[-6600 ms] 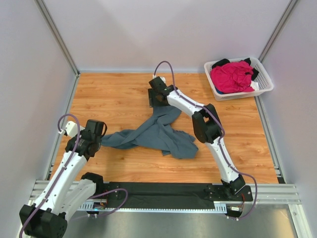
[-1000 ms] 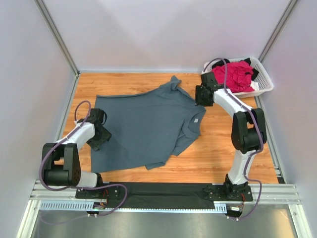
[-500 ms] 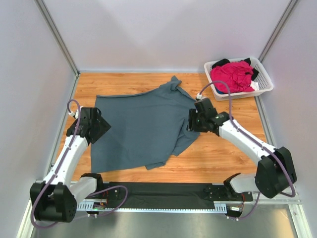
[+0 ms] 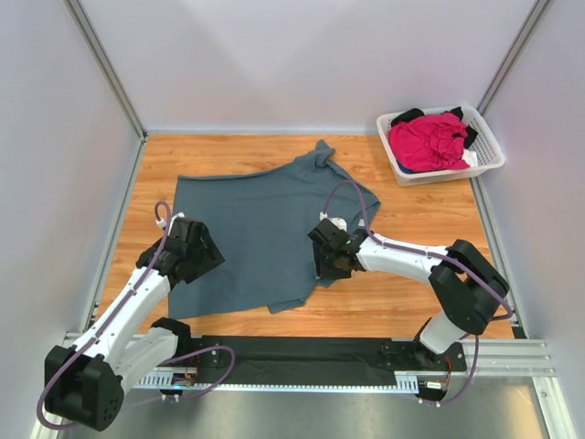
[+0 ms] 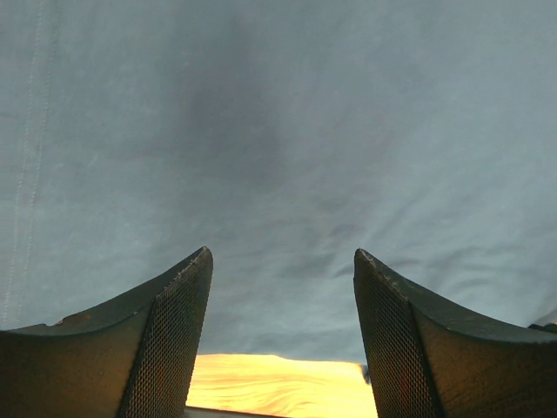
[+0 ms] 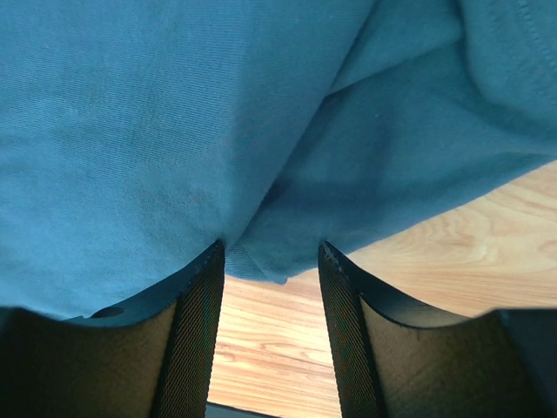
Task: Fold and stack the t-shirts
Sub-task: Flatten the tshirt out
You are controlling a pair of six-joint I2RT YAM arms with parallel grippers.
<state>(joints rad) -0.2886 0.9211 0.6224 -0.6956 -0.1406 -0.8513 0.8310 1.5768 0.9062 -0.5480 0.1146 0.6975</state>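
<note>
Top external view, item one: slate blue-grey t-shirt, soft matte knit, spread nearly flat on the wooden table left of centre. One sleeve peaks at the far edge, and the near right corner is rumpled and doubled over. Item two: my right gripper, low at that rumpled corner. In the right wrist view its mesh-faced fingers stand apart with bare wood between them. The stitched hem lies at their mouth, not pinched so far as I can see. Item three: my left gripper, over the shirt's near left part, released and empty above smooth cloth. Step, as I judge it: spreading is about done and the first fold is being set up. The next move calls for both hands to close on the near edge and carry it over evenly, without dragging wrinkles in. Item four: white slatted plastic basket at the far right corner, holding a crumpled magenta-pink t-shirt and a black t-shirt.
</note>
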